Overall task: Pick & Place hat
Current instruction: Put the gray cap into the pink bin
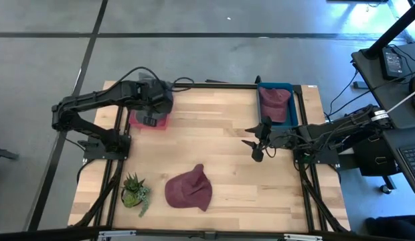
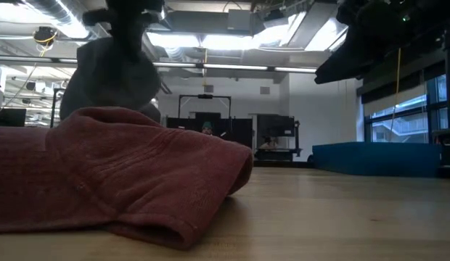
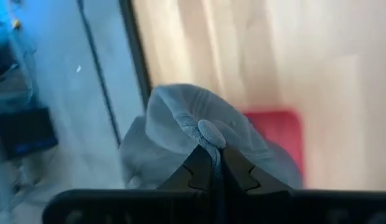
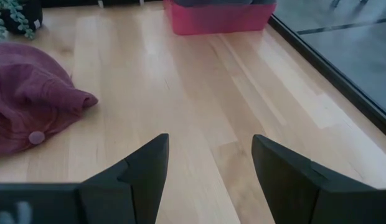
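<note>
My left gripper is clamped on a grey hat, fingers pinching its crown just under the top button; the hat hangs from the fingers over the pink bin at the table's ten o'clock corner. In the low view the grey hat dangles above the tabletop. My right gripper hovers partly open and holding nothing, at about three o'clock on the table, beside the blue bin, which holds a maroon hat. A second maroon hat lies flat at six o'clock, well apart from both grippers, with a small potted plant at its nine o'clock.
</note>
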Motion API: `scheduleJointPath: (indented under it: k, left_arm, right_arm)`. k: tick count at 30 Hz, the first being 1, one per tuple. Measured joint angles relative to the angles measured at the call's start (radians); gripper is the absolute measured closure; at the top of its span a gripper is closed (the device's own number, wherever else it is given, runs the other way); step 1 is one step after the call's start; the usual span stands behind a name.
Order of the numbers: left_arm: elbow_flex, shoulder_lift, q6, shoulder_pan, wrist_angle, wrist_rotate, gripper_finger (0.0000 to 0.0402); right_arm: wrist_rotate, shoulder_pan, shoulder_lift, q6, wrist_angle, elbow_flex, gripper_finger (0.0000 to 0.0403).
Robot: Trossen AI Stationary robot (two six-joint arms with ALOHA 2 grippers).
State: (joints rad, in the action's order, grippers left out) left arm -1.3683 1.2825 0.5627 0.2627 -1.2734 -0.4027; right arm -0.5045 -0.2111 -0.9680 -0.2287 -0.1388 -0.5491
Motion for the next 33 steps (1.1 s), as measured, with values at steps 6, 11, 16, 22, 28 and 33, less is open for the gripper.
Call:
scheduleJointPath:
  k: [6,11,16,22,28,33]
  left_arm:
    - [-0.002,0.000,-0.035,-0.042,0.006,0.042,0.0397]
    - [0.021,-0.001,-0.104,-0.016,0.032,0.025,0.0395]
    - [0.115,-0.005,-0.142,0.041,0.100,-0.004,0.0395]
    - [0.221,-0.012,-0.124,0.112,0.203,-0.151,0.0394]
    - [0.258,-0.012,-0.242,0.187,0.216,-0.234,0.0390]
    - [0.283,-0.012,-0.288,0.251,0.225,-0.226,0.0389]
  right_arm:
    - [0.000,0.004,0.000,0.005,-0.009,0.000,0.0173]
    - [0.000,0.012,0.000,0.003,-0.017,0.000,0.0173]
    - [0.001,0.012,0.000,-0.001,-0.024,0.000,0.0173]
    - [0.001,0.012,0.000,0.000,-0.024,0.000,0.0173]
    - [0.001,0.012,0.000,0.000,-0.026,0.000,0.0173]
    - [0.001,0.012,0.000,0.000,-0.026,0.000,0.0173]
